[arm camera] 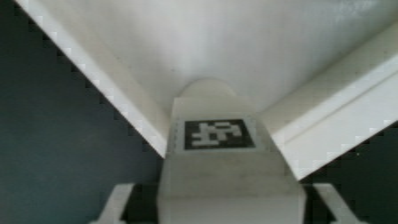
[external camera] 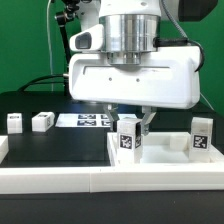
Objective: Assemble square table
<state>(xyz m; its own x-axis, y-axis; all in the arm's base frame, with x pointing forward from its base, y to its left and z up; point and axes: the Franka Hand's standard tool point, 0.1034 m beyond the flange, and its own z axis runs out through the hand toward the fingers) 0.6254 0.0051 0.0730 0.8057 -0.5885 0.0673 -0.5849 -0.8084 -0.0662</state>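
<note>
One slab [external camera: 165,148] lay flat on table [external camera: 60,145], exterior view's right; one leg seen fitted to it. 4 legs: two [external camera: 15,122] [external camera: 42,121] at exterior view's left, well apart from slab; one [external camera: 200,135] at slab's near right corner; one [external camera: 127,138] upright btw fingers [arm camera: 119,207]. Fingers pinched it. Judged early: 3 left to mount.

The arm [external camera: 130,35] points straight down, tool [external camera: 134,119] low, fingers [arm camera: 121,206] partly apart.
</note>
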